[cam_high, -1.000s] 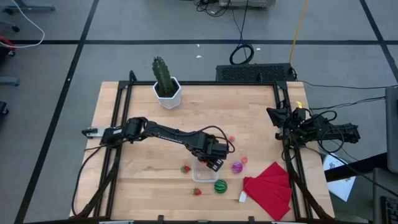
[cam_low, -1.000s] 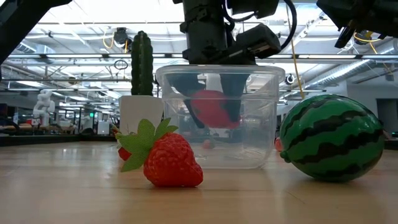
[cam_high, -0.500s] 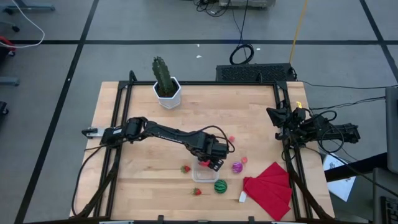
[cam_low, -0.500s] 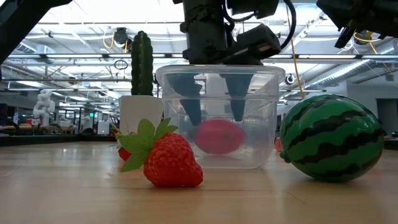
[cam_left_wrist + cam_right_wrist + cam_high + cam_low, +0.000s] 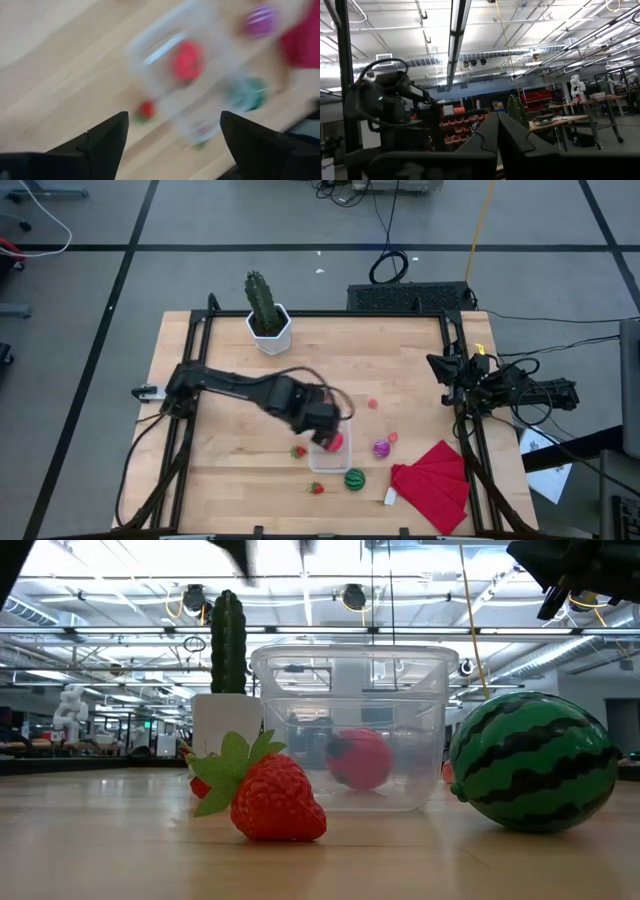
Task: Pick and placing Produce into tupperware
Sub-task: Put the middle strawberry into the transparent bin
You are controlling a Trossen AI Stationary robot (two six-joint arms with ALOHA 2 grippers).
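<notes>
Nearest the bench's (image 5: 200,460) front edge lie a strawberry (image 5: 317,488) and a striped green ball (image 5: 354,479). Just behind, the clear container (image 5: 328,456) holds one red piece (image 5: 359,758). The left end effector (image 5: 322,425) hovers over it, fingers spread and empty. Next likely step: picking a loose piece, perhaps the strawberry (image 5: 298,450) left of the container. The right end effector (image 5: 440,367) waits pressed together at the far right.

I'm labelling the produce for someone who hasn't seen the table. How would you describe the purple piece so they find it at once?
Start at the red folded cloth near the table's front right corner. Just left of its upper tip, right of the clear tupperware, sits the purple piece. It is the only purple item; its neighbours are red, pink or green.
</notes>
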